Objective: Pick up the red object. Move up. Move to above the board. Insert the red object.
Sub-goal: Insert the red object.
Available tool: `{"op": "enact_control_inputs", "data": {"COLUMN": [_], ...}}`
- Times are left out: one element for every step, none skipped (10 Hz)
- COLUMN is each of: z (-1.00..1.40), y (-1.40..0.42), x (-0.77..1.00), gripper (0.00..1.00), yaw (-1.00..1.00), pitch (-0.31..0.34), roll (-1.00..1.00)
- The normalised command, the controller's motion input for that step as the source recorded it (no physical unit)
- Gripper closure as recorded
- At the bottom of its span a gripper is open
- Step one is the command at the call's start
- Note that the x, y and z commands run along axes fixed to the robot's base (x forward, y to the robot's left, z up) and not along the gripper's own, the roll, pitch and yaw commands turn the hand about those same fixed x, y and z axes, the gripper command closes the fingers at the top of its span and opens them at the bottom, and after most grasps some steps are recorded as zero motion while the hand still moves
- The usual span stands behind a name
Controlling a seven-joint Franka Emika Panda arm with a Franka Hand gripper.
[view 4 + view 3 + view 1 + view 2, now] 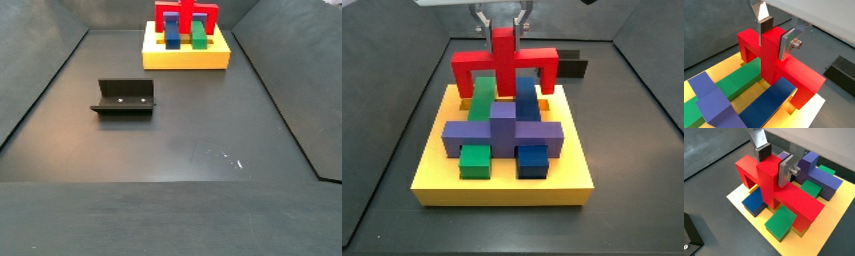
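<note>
The red object (504, 62) is an arch with an upright post in its middle. It is held just above the far end of the yellow board (502, 190), straddling the green bar (482, 100) and the blue bar (525, 100). Its legs hang just above the board's top in both wrist views (777, 65) (777, 193). My gripper (775, 34) is shut on the top of the post, one finger on each side, as also shown in a wrist view (773, 162) and from above in a side view (502, 20). A side view shows the red object (186, 17) far off.
A purple cross-shaped block (502, 130) sits across the board's middle, with the near ends of the green bar (474, 161) and the blue bar (533, 160) in front of it. The dark fixture (123, 97) stands on the floor apart from the board. Dark walls enclose the floor.
</note>
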Motion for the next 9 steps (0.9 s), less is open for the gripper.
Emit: {"op": "enact_control_inputs", "data": {"z": [0.0, 0.0, -0.02, 0.0, -0.02, -0.16, -0.22, -0.3, -0.29], "y": [0.0, 0.0, 0.0, 0.0, 0.0, 0.0, 0.0, 0.0, 0.0], "x": [-0.07, 0.0, -0.08, -0.11, -0.09, 0.0, 0.01, 0.01, 0.06], "gripper": [1.0, 1.0, 1.0, 1.0, 1.0, 1.0, 1.0, 1.0, 1.0], "yaw": [0.0, 0.0, 0.0, -0.02, -0.01, 0.0, 0.0, 0.0, 0.0], "pitch": [0.0, -0.007, -0.023, -0.027, -0.037, -0.054, -0.054, -0.061, -0.061], "roll": [-0.01, 0.0, 0.0, -0.04, -0.03, 0.0, 0.0, 0.0, 0.0]}}
